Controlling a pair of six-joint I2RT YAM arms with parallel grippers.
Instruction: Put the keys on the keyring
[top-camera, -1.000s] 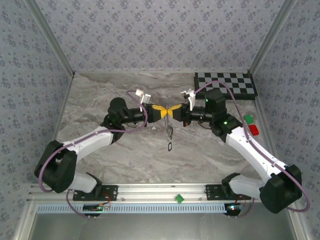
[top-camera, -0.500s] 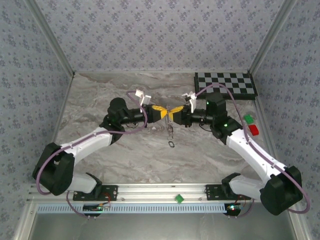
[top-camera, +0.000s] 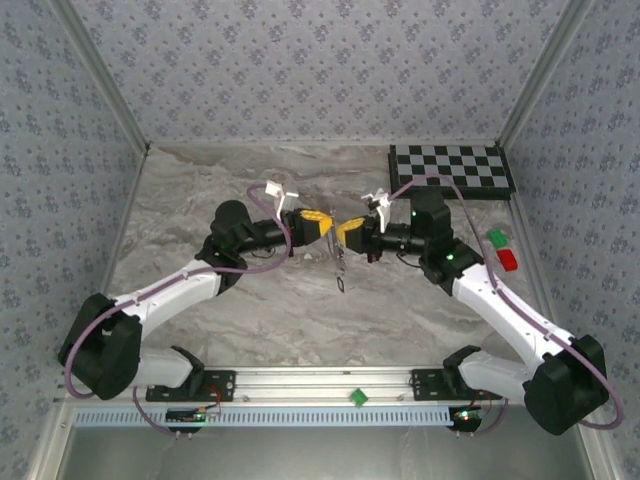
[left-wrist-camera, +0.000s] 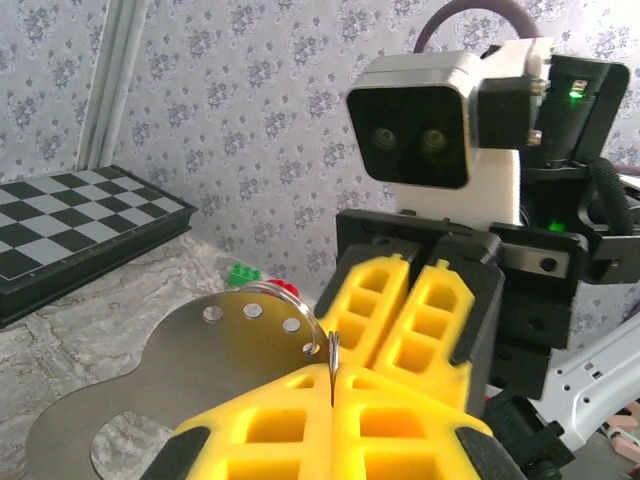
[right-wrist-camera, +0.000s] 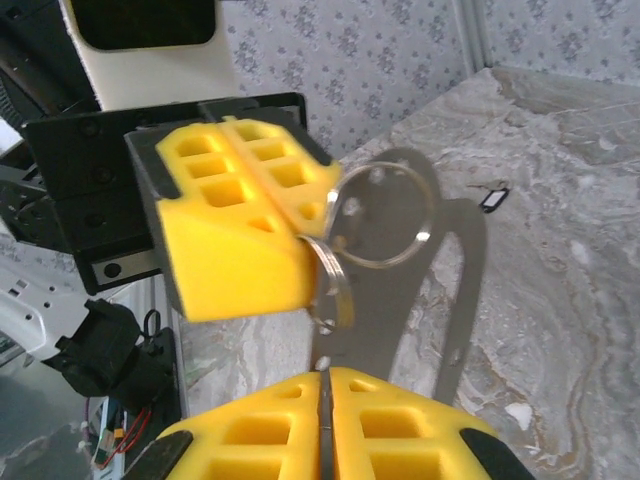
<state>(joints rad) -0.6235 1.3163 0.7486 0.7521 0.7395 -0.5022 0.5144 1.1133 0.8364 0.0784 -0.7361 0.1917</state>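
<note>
I work in a robot test cell: flower-print panels (top-camera: 300, 60) box me in from nine to three o'clock between aluminium posts (top-camera: 103, 75), with a marble-look table (top-camera: 180, 190), a chequered board (top-camera: 450, 168) at one o'clock, and my arm bases bolted to a slotted rail (top-camera: 300, 380) at six.

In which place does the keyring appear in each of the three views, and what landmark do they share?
Top external: the keyring is near centre, at the left gripper tip.
Left wrist: keyring at bottom centre, seen edge-on.
Right wrist: keyring at centre.
Shared landmark: the yellow-fingered left gripper, shut on the keyring.
</note>
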